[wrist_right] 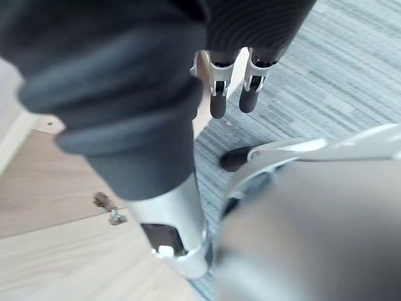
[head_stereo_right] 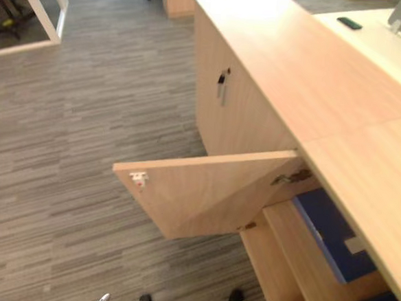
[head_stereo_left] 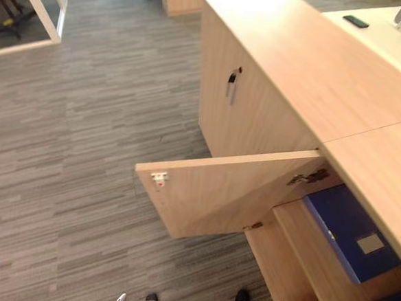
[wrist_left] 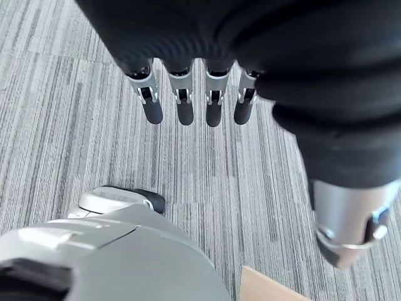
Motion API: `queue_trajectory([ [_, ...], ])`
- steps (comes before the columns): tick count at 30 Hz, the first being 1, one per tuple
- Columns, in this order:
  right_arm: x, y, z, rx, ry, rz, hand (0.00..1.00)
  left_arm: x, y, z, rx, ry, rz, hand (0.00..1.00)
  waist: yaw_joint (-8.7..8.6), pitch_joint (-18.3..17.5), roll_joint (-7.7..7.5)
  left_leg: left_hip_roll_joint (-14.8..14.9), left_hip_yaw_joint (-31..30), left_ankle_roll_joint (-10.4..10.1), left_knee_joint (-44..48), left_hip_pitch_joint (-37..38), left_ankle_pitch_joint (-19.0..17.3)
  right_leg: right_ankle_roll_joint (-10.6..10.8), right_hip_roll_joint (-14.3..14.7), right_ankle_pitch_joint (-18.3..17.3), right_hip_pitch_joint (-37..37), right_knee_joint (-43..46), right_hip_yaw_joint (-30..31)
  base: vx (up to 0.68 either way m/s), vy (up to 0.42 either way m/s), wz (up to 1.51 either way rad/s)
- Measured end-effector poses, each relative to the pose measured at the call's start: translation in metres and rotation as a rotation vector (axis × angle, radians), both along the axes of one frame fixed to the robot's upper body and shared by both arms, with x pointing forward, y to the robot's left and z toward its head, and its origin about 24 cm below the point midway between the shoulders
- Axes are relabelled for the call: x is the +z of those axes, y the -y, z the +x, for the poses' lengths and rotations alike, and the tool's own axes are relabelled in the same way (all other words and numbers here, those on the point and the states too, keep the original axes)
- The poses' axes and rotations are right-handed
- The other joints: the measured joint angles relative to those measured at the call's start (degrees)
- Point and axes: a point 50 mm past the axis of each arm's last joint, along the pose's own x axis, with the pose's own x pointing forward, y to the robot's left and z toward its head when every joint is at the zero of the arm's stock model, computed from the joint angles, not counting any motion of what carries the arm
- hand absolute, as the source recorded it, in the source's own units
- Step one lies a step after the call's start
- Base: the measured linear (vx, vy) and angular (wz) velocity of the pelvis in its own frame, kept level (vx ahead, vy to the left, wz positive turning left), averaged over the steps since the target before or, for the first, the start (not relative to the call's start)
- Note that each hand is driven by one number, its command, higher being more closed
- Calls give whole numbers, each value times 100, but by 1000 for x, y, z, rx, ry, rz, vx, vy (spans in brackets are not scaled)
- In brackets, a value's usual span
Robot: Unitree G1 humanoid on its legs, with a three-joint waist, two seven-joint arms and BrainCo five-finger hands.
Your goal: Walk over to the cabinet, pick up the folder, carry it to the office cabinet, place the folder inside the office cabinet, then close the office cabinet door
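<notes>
Lying on a cabinet shelf (head_stereo_left: 311, 258) at near right, the folder (head_stereo_left: 349, 233) is stowed. The open door (head_stereo_left: 218, 190) juts left, judged nearer the right hand; it and the left hand are held straight-fingered, empty.

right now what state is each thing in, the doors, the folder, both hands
office cabinet door: swung open
blue folder: lying inside the open cabinet
neighbouring cabinet door: shut
left hand: open, fingers straight, holding nothing
right hand: open, holding nothing
</notes>
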Motion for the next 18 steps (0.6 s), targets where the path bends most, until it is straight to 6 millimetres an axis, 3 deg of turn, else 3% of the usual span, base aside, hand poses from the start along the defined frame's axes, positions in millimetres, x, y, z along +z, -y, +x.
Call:
queue_trajectory([
  [1, 0, 0, -1, -12, -4, 4, 0, 0, 0, 0, -1, -4, -1, 0, 20, 1, -4, -113, 43, 35, -67, 5, -80, 72, -101, 162, -1, -101, 4, -66, 211, 8],
  [3, 0, 0, 3, -19, 5, 8, 0, -1, 0, -4, -11, -18, -2, 0, 55, 4, 1, -205, 173, 77, -66, 30, -106, 6, -169, 297, 1, -205, 96, -54, 149, -18],
  [5, 1, 1, 7, -13, 13, 5, 0, 0, 0, 0, -53, -18, 5, 0, 54, 11, 8, -221, 270, 90, -98, 92, -113, 163, -199, 403, -52, -215, 181, -51, 44, -31],
  [11, 3, 2, 12, 37, 15, -14, 0, 5, 2, 28, -92, 58, 12, 0, 29, -16, 73, -79, 235, 4, -596, 164, 212, 131, 9, 517, -137, -317, 152, -19, -52, -5],
  [18, 4, -4, 20, 137, 23, -29, 0, 4, 2, 26, -82, 53, 7, 0, 58, -9, 24, 110, 331, -93, -1072, 628, 344, 107, 251, 534, 167, -531, 141, 55, -18, -6],
])
